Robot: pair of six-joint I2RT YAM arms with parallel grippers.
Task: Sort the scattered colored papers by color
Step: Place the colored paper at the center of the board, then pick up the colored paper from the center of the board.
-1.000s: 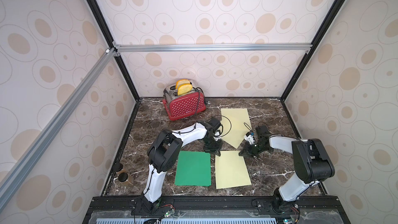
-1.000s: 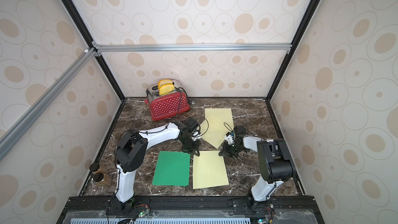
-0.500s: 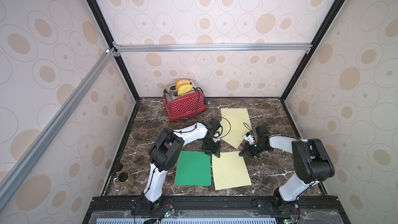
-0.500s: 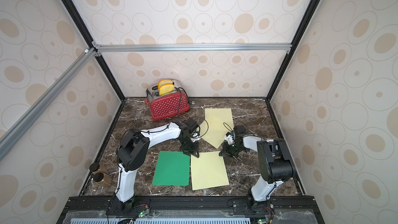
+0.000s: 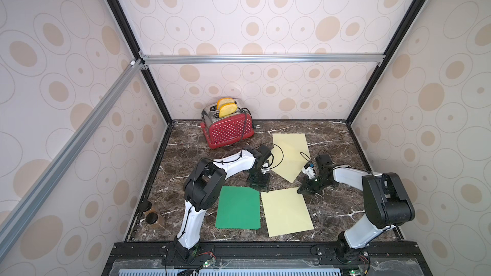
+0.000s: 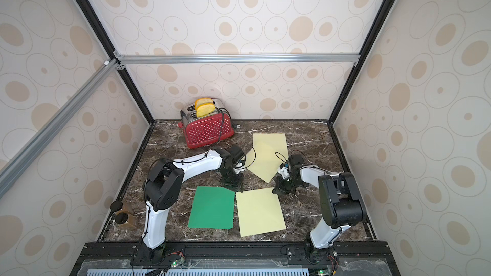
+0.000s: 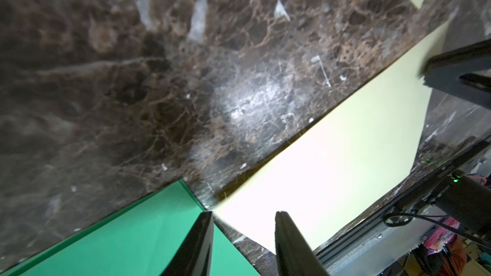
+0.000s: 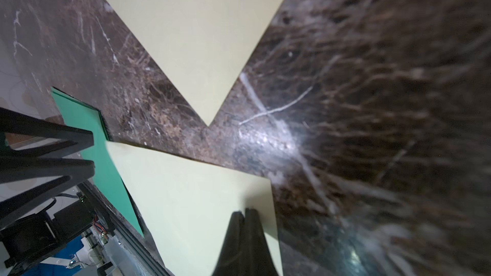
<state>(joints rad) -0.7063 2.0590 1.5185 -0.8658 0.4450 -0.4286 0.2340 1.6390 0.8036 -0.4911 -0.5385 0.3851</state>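
With the green sheet (image 5: 237, 208) lower centre on the desk (image 5: 332, 139) and the near cream sheet (image 5: 287, 211) just right of it, the left hand (image 7: 243, 215) hangs released above their upper corners and the right hand (image 8: 245, 211) sits clenched at that sheet's upper right corner, so the far cream sheet (image 5: 291, 155) above probably needs stacking here next.

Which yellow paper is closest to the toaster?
The back yellow paper; it lies much nearer the toaster. The front yellow paper lies beside the green paper.

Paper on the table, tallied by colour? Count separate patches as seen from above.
green patch: 1
cream patches: 2, the near cream patch and the far cream patch
Total: 3. Stacked sheets within a patch cannot be told apart.
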